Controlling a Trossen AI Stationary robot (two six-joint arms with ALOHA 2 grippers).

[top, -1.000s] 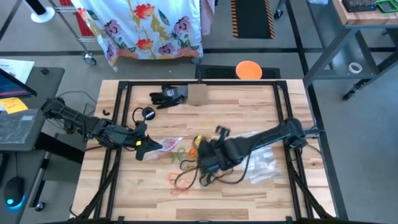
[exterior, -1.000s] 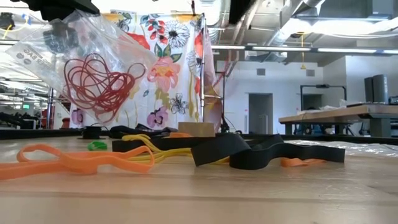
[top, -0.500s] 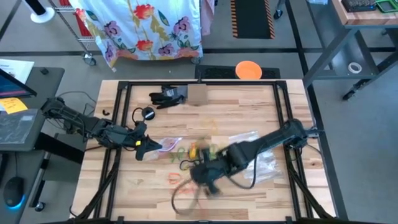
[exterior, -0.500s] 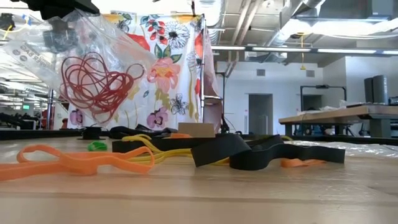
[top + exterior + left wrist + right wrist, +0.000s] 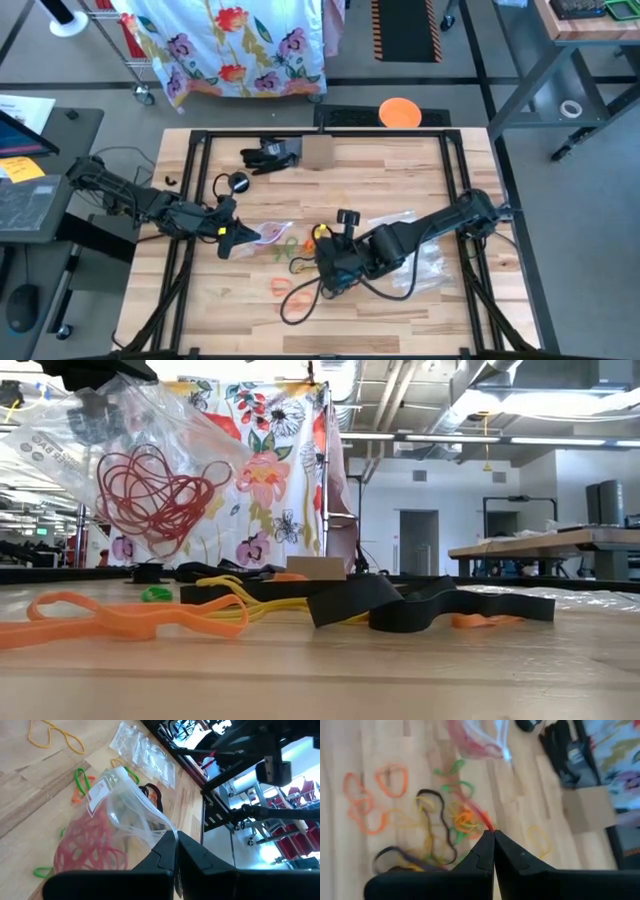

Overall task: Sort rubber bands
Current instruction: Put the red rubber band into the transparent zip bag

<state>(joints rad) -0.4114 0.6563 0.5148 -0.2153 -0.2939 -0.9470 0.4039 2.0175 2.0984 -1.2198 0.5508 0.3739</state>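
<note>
Rubber bands (image 5: 300, 262) lie loose mid-bench toward the near edge: orange, green, yellow and dark loops tangled together, plus a bunch of red ones already inside a clear bag (image 5: 112, 827). Left gripper (image 5: 175, 851) has its fingers pinched shut on the bag's top edge, holding it off the bench left of centre. Right gripper (image 5: 493, 836) hovers over the tangle, fingers closed on a thin red strand (image 5: 479, 817) that stretches out from the tips. Judgement: carry the red one to the bag mouth without dragging neighbours; the pile is knotted, so lift slowly and let the others fall off. Bag mouth looks narrow and may need spreading. Bench (image 5: 220, 300) is pale wood planks with a black frame; spare zip bags (image 5: 425, 262) near the right edge, small cardboard box (image 5: 317, 152) at the far edge. Floral cloth (image 5: 230, 40) hangs beyond.
</note>
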